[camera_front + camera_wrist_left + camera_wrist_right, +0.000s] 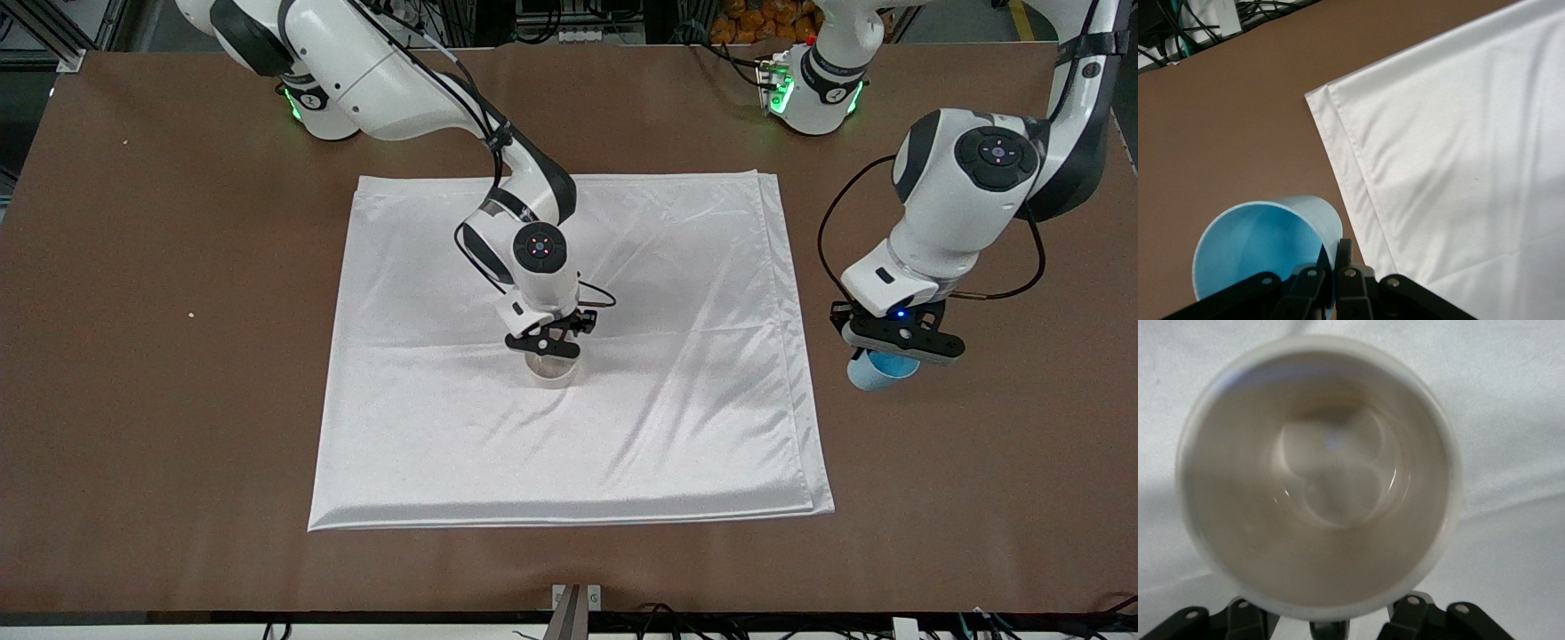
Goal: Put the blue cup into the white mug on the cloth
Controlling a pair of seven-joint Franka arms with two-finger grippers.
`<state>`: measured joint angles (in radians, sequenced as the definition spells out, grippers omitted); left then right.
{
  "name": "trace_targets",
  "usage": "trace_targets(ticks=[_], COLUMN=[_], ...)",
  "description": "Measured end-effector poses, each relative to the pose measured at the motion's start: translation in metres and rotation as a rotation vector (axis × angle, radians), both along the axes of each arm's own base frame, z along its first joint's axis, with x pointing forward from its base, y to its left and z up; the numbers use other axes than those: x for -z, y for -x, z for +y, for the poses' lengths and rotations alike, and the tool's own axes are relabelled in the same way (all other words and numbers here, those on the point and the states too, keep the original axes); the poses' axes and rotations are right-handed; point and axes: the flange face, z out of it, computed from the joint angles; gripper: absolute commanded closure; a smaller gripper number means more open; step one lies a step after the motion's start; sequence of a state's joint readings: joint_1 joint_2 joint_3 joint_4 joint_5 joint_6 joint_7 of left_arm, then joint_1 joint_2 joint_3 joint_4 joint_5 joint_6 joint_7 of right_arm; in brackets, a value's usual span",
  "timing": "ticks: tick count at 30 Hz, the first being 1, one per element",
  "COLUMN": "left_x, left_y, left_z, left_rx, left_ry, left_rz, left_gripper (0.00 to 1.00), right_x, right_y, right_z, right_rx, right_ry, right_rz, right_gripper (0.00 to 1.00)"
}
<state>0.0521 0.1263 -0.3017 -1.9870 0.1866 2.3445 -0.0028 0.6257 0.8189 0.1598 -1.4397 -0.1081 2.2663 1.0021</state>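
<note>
On the brown table [178, 400], the left gripper [893, 351] pinches the blue cup [876, 372] beside the cloth [676, 427], next to be carried over the white mug [551, 366] being released by the right gripper [549, 340].

Blue cup [876, 372]: light blue outside, brighter blue inside [1251, 257], paler rim. White mug [551, 366]: off-white rim and wall, beige inside [1321, 477] with glossy pale highlights at the bottom. Cloth [676, 427]: shiny white, plain, soft grey shading along the creases and a stitched hem at the edge. Table [178, 356]: flat brown, a couple of tiny pale specks. Left gripper [898, 342] and right gripper [547, 342]: black fingers under white arm shells with dark grey joints. Green lights glow at both arm bases, and there's 1 small blue light on the left arm's wrist.
</note>
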Motion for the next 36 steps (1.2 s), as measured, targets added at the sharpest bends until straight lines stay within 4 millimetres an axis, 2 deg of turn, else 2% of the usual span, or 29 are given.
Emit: trace_targets(ticks=[7, 16, 20, 23, 27, 32, 36], left_x=[-0.025, -0.037, -0.040, -0.045, -0.053, -0.055, -0.050], left_y=[0.004, 0.018, 0.024, 0.027, 0.028, 0.032, 0.037], left_z=[-0.036, -0.081, -0.097, -0.110, -0.130, -0.163, -0.190], left_rx=[0.044, 0.073, 0.100, 0.119, 0.142, 0.150, 0.181], left_ry=[-0.006, 0.010, 0.008, 0.006, 0.006, 0.025, 0.039], left_rz=[0.023, 0.028, 0.037, 0.051, 0.072, 0.088, 0.098], left_gripper=[1.00, 1.00, 1.00, 1.00, 1.00, 1.00, 1.00], right_x=[-0.021, -0.072, -0.098, -0.119, -0.148, -0.178, -0.186], right_y=[-0.002, -0.002, -0.008, -0.016, -0.033, -0.064, -0.088], right_z=[0.004, 0.003, -0.006, -0.020, -0.051, -0.108, -0.156], right_rx=[0.013, 0.014, 0.023, 0.018, -0.012, -0.033, -0.037], right_ry=[0.000, 0.005, 0.008, 0.007, 0.000, 0.006, 0.011], right_rz=[-0.001, -0.013, -0.021, -0.015, 0.006, 0.015, 0.023], right_gripper=[0.00, 0.00, 0.00, 0.00, 0.00, 0.00, 0.00])
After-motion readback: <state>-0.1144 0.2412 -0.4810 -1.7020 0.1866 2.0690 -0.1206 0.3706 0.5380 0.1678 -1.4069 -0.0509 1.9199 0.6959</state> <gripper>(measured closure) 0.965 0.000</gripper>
